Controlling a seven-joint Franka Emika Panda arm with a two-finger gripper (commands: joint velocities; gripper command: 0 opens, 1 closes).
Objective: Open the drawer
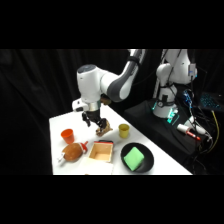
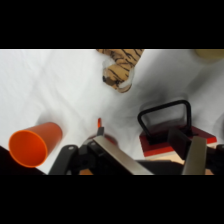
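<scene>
The small square drawer (image 1: 102, 151) with tan wooden interior sits on the white tabletop (image 1: 60, 125) between a brown plush toy (image 1: 73, 152) and a round black plate (image 1: 136, 158). The arm's gripper (image 1: 95, 123) hovers just behind it, its fingers (image 2: 196, 155) spread open near the thin black bar handle (image 2: 165, 118). This looks like the approach step; next, the fingers must lower around that handle and close.

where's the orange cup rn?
Side view: orange cup stands near the table's left edge, just behind the brown plush, left of the drawer.

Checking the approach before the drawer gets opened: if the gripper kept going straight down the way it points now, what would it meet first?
Probably the drawer's black handle: in the wrist view it lies just ahead of the gripper, by the right finger. Depth is unclear.
</scene>
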